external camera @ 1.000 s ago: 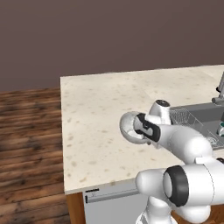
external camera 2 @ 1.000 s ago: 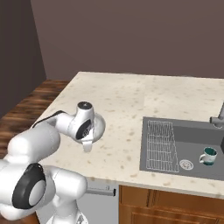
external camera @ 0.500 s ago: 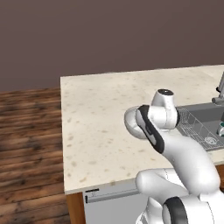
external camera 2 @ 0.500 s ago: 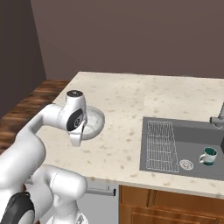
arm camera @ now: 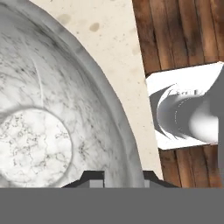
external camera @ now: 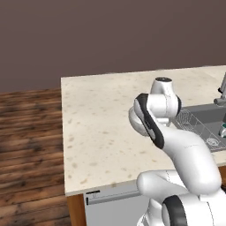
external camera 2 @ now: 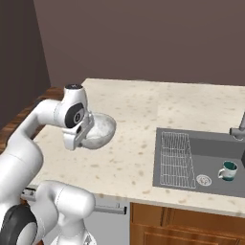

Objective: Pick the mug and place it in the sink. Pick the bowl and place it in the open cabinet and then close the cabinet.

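Note:
My gripper (external camera 2: 78,139) is shut on the rim of the pale speckled bowl (external camera 2: 99,130), which hangs tilted just above the counter's left part. In the hand view the bowl (arm camera: 48,131) spreads wide, its rim between my fingertips at the gripper (arm camera: 120,177). From the left base view the bowl (external camera: 135,123) peeks out behind my forearm. The small green mug (external camera 2: 228,170) stands upright in the dark sink (external camera 2: 191,139), near its right end; the mug (external camera: 224,130) sits at that view's right edge. No open cabinet is in view.
The speckled counter (external camera 2: 143,105) ends at a left edge over wooden floor (external camera: 26,132). A wire rack (external camera 2: 174,158) lies in the sink and a tap (external camera 2: 239,130) rises behind it. A dishwasher front (external camera: 110,198) and a wooden cupboard (external camera 2: 191,225) sit below the counter.
My arm has folded upward, its elbow moving back and the hand turning, while the bowl stays gripped and lifts slightly over the same spot. The mug has not moved.

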{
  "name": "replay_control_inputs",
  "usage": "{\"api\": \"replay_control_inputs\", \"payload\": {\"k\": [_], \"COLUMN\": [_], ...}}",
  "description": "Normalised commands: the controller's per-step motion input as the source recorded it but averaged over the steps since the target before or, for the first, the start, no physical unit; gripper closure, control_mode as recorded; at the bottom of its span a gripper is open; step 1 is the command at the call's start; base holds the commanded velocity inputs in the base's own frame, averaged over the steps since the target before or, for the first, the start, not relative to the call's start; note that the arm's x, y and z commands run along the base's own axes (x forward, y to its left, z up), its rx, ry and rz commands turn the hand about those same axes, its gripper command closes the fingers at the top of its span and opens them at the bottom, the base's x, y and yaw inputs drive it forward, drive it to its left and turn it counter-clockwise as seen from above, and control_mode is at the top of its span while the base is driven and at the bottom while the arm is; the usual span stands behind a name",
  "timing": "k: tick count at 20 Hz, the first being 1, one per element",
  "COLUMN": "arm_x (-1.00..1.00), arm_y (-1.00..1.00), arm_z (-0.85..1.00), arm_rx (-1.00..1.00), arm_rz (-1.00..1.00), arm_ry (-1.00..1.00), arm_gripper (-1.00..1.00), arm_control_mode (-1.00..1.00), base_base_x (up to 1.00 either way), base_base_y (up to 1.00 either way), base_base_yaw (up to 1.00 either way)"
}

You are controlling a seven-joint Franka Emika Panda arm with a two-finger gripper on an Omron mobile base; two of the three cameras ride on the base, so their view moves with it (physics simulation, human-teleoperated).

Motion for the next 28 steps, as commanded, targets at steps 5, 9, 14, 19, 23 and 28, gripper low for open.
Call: {"api": "replay_control_inputs", "payload": {"k": [5,9,14,19,23,28], "arm_x": [-0.49,-0.66,-0.46,-0.47,-0.36,-0.32], "arm_y": [0.0,0.0,0.0,0.0,0.0,0.0], "arm_z": [0.1,0.04,0.16,0.42,0.42,0.41], "arm_rx": [-0.01,0.0,0.0,0.0,0.0,0.0], "arm_rz": [-0.01,0.0,0.0,0.0,0.0,0.0], "arm_ry": [-0.07,-0.14,-0.15,-0.07,-0.01,-0.01], "arm_gripper": [1.0,1.0,1.0,1.0,1.0,1.0], "arm_control_mode": [-1.0,-1.0,-1.0,-1.0,-1.0,-1.0], "base_base_x": [0.0,0.0,0.0,0.0,0.0,0.0], "base_base_y": [0.0,0.0,0.0,0.0,0.0,0.0], "base_base_yaw": [0.0,0.0,0.0,0.0,0.0,0.0]}}
